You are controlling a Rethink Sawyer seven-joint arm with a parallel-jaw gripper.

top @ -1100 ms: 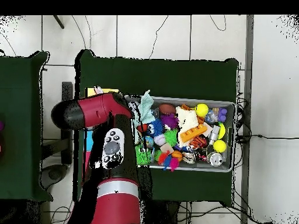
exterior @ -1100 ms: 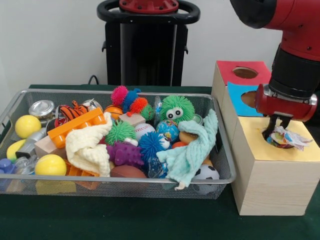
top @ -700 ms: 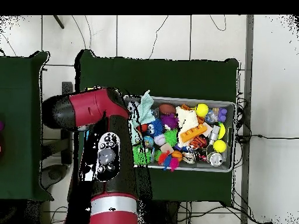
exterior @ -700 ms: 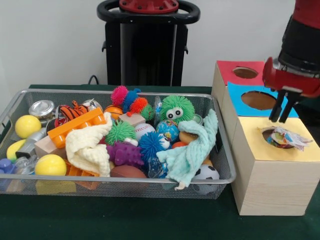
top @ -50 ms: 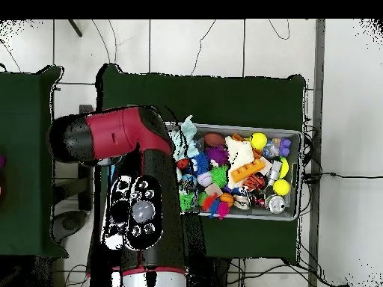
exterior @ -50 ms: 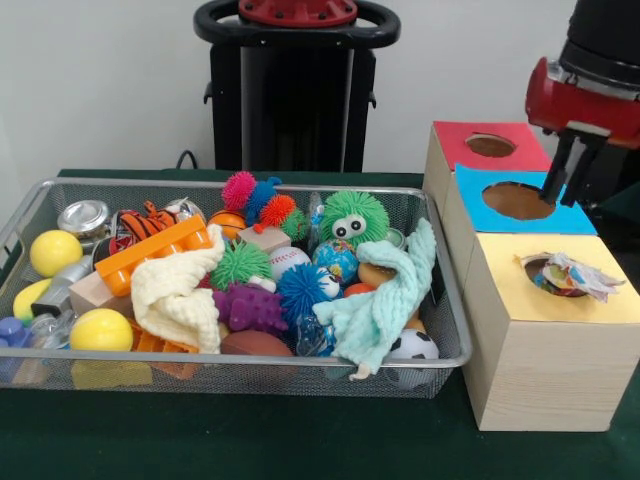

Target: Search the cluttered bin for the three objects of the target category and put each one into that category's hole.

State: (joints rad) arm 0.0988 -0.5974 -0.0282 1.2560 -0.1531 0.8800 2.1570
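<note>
Above the blue box (exterior @ -50 ms: 520, 200), the pincer (exterior @ -50 ms: 563, 180) hangs with nothing in it; its two fingers are close together, almost touching. A crinkled wrapper (exterior @ -50 ms: 565, 273) sits in the hole of the yellow box (exterior @ -50 ms: 545, 345), partly sticking out, so I judge one item is delivered but maybe not fully dropped. The bin (exterior @ -50 ms: 440, 300) with the remaining clutter lies well to the side of the pincer, on the green surface (exterior @ -50 ms: 250, 440), across the boxes. Next the pincer must go back to the yellow box's hole and push the wrapper in. Which things in the bin belong to the target category I cannot tell.
</note>
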